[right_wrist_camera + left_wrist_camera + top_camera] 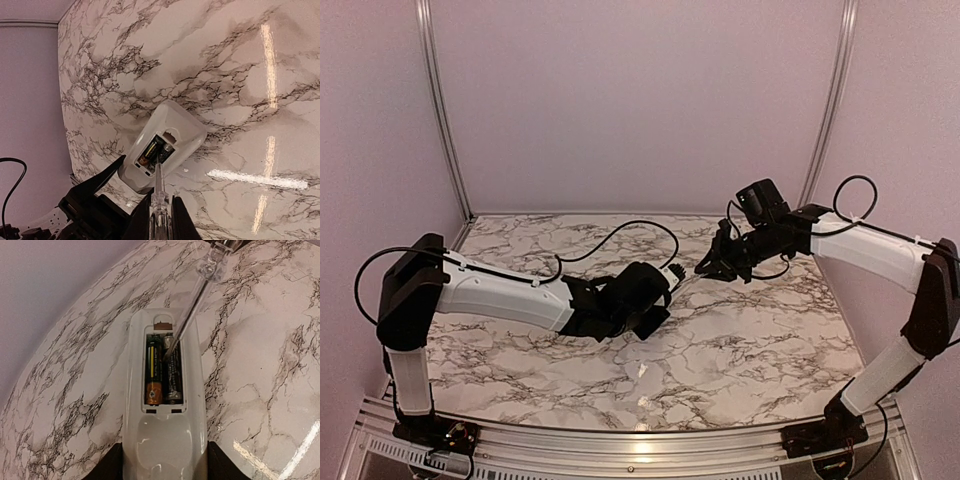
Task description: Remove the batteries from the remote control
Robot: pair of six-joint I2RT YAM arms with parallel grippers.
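Now my left gripper (165,454) pinches the slim white plastic remote control (165,437) by its near end, with both small dark cylindrical batteries (153,375) seated in its open bay. My right gripper (160,216) is clamped on a thin clear-handled metal probe (158,181). I'd lever gently under the right one's far end.

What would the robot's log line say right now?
left tool: holds remote | right tool: holds screwdriver | tip: at black battery's side | batteries: both inside remote
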